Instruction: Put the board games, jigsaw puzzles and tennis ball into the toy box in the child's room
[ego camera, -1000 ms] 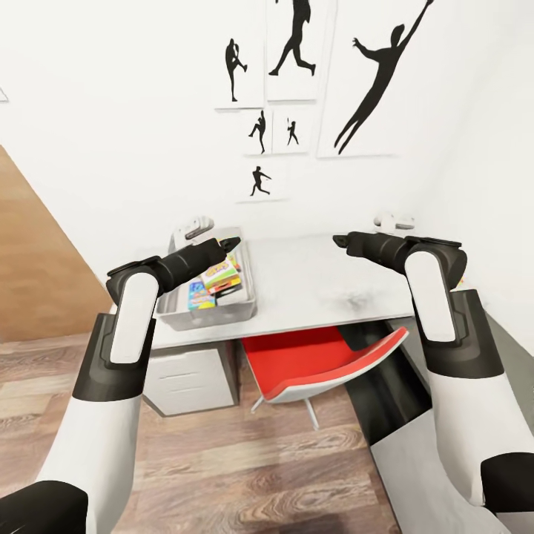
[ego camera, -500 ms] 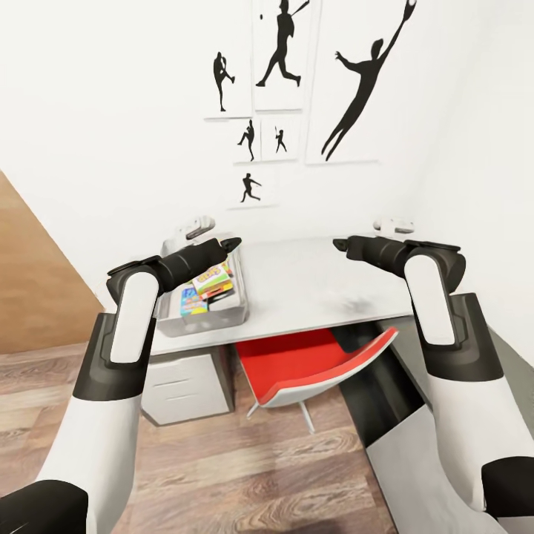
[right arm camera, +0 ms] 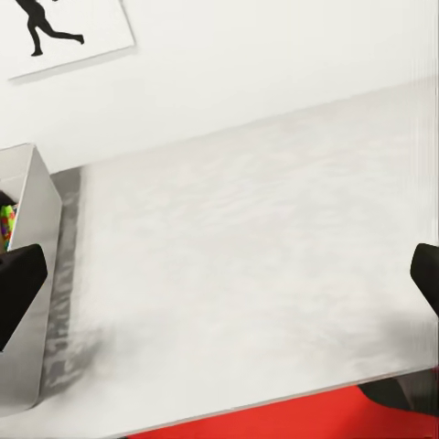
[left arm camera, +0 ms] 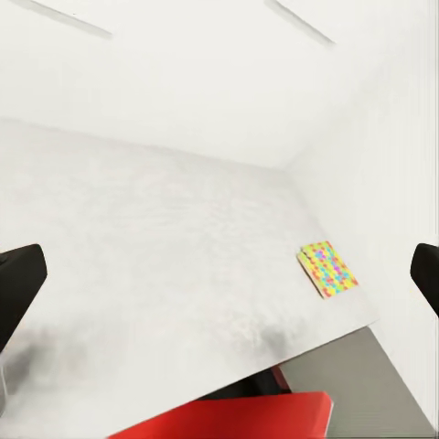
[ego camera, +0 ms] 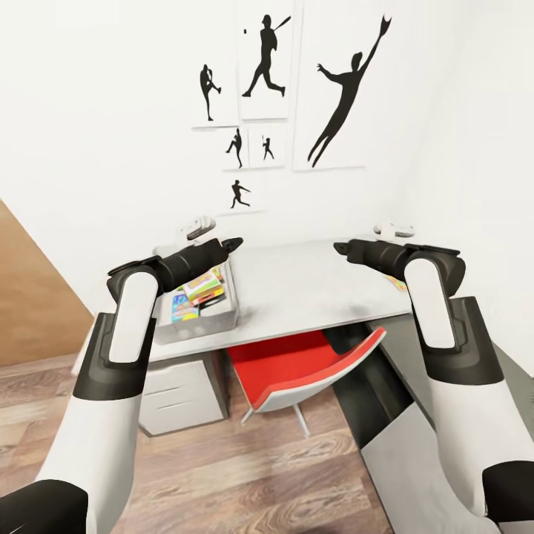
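Left gripper: held out level over the near-left part of the table, black fingers spread wide in its wrist view, nothing between them.
Right gripper: held out level, pointing inward over the table's right part; its wrist view shows the two black fingertips at the picture's far edges, so the jaws stand apart and empty.
Arms: glossy white shells with matt black joints, both forearms bent inward toward each other.
Toy box: light-grey bin with sloped walls, on the left end of the table, just below and behind the left gripper; the left forearm covers its near-left corner.
Board games: flat printed boxes lying stacked in the toy box, green, blue and yellow faces showing; how many there are I can't make out, as the arm hides part of the pile.
Jigsaw puzzle: thin square board of small yellow, pink, blue and green pieces, flat on the table near its right corner by the wall; in the head view only a sliver peeps from behind the right forearm.
Table: pale, faintly mottled top, dark side panel, white drawers under the left end.
Chair: smooth red shell seat tucked under the table between the two arms.
Wall pictures: black ball-player silhouettes on white panels above the table.
Floor: wood planks with visible grain.
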Controlling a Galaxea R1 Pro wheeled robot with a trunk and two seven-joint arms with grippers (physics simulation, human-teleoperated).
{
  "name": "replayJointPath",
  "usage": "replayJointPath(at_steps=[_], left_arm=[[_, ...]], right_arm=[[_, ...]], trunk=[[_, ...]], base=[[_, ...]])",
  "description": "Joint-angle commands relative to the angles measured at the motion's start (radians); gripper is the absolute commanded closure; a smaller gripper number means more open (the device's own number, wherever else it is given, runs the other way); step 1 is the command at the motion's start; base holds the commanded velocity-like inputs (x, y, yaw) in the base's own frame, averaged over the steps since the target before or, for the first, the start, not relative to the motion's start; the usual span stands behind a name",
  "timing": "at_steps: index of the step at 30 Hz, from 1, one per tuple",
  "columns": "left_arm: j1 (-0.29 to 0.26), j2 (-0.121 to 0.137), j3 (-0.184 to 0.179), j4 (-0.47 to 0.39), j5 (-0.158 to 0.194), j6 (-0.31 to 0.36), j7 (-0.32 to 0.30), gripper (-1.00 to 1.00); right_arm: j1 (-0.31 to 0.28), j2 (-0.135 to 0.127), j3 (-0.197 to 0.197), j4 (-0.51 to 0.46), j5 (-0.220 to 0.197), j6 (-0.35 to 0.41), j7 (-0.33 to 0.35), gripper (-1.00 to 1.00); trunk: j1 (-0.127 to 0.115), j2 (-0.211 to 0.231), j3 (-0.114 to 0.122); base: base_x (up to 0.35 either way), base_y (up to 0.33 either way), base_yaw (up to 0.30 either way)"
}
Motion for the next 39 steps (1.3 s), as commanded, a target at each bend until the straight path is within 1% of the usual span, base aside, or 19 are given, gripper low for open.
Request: replayJointPath(at_steps=[1, 11, 24, 35, 39], left_arm=[[-0.001, 0.0, 0.0, -0.001, 0.011, 0.003, 0.01, -1.0], [-0.001, 0.0, 0.001, 0.0, 0.023, 0.019, 0.011, -1.0], [-0.005, 0.0, 0.001, 0.0, 0.024, 0.029, 0.015, -1.0], [-0.008, 0.0, 0.001, 0.005, 0.024, 0.031, 0.015, -1.0], [-0.009, 0.0, 0.001, 0.009, 0.024, 0.031, 0.016, -1.0]], right_arm=[[-0.001, -0.001, 0.002, -0.001, -0.009, 0.002, -0.01, -1.0], [0.002, -0.004, 0.0, -0.001, -0.01, 0.002, -0.01, -1.0], [0.004, -0.008, -0.007, 0.0, -0.015, 0.002, -0.01, -1.0], [0.006, -0.012, -0.028, 0.0, -0.02, 0.002, -0.01, -1.0], [0.017, -0.013, -0.049, 0.0, -0.03, 0.002, -0.01, -1.0]], trunk=[[0.001, -0.002, 0.0], [0.001, -0.002, 0.014], [0.001, -0.002, 0.032], [0.001, -0.002, 0.046], [0.001, -0.002, 0.051]], base=[[0.0, 0.0, -0.132], [0.0, 0.0, -0.147], [0.0, 0.0, -0.171], [0.0, 0.0, -0.193], [0.0, 0.0, -0.201]])
